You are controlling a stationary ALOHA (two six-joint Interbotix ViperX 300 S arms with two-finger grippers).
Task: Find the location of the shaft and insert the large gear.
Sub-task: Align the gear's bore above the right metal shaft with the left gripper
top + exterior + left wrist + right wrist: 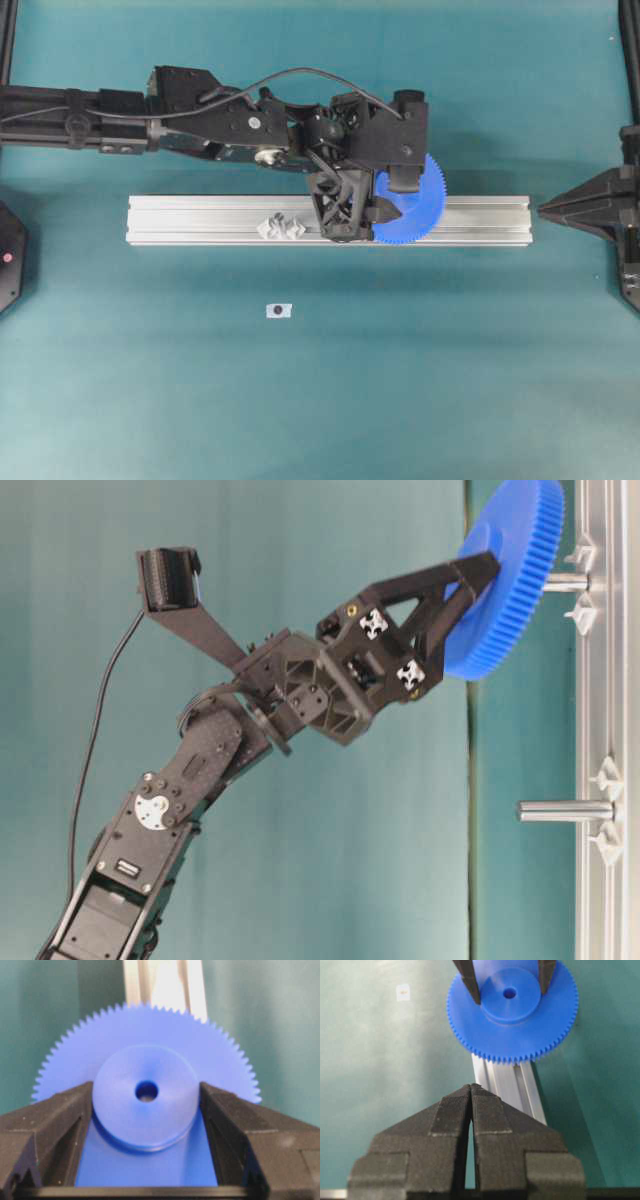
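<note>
Gripping the large gear [145, 1110] by its hub, left pincer [146, 1097], tilted at the shaft [566, 582]; right pincer [471, 1091] clenched, empty

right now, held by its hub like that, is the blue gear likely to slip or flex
Probably stiff: the large gear looks like thick moulded plastic. The left gripper clamps only the smooth round hub, so it might rotate or slide. Released on edge, it would likely roll.

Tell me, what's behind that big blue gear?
Behind the gear a shaft sticks out of the rail; its tip touches the gear's back. Whether it has entered the hole is hidden. The left gripper grips the hub.
</note>
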